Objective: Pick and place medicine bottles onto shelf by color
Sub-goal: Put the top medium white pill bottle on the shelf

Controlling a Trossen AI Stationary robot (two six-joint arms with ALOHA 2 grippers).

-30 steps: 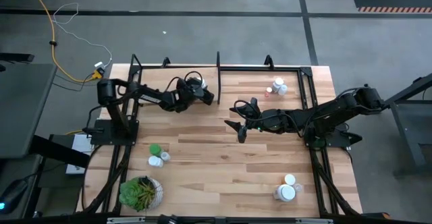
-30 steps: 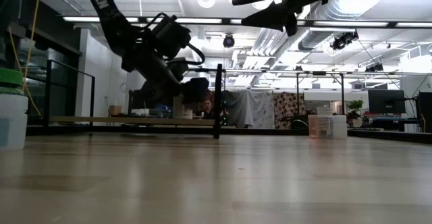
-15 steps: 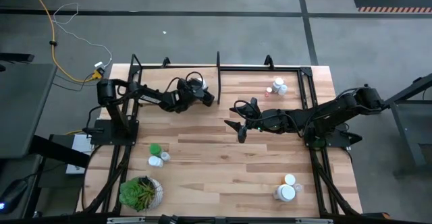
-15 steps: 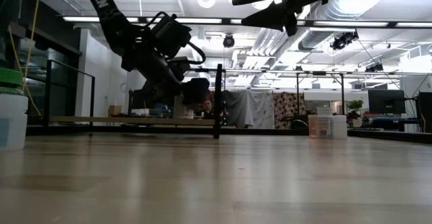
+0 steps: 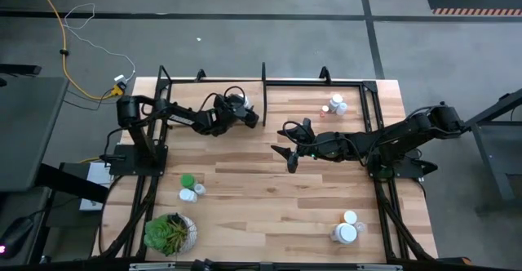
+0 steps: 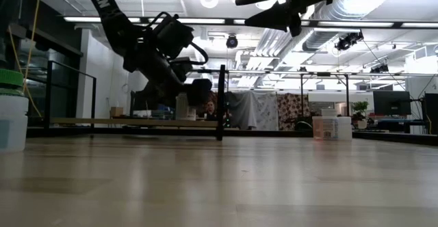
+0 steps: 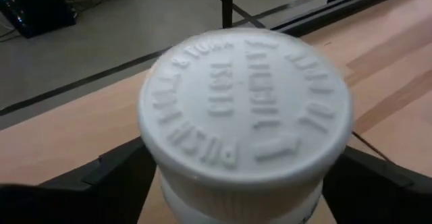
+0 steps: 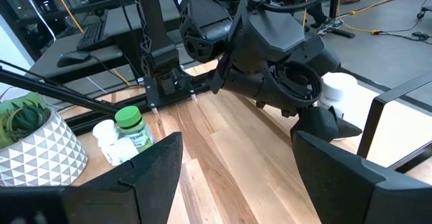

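Note:
My left gripper [image 5: 249, 117] is at the far left of the table, over the shelf [image 6: 137, 122], opening around a white medicine bottle [image 7: 244, 109] with a white cap. That bottle also shows in the low view [image 6: 183, 108], its base close to the plank; whether it stands on it I cannot tell. My right gripper [image 5: 288, 146] hangs open above the table's middle, touching nothing. A green bottle [image 8: 131, 125] and two white ones [image 5: 192, 193] stand near the table's left side. My left gripper is letting go of the white bottle's body just under the cap [image 7: 170, 196], the two fingers [image 7: 111, 178] moving apart. The fingers come slanting down from the table's left. The bottle sits upright between the fingers, cap up.
More bottles stand at the far right [image 5: 336, 104] and near right [image 5: 347, 227]. A leafy plant in a patterned pot [image 5: 170, 232] sits at the near left corner. Black shelf rods and posts [image 5: 263, 81] run along the far edge. Bare wood lies in the middle.

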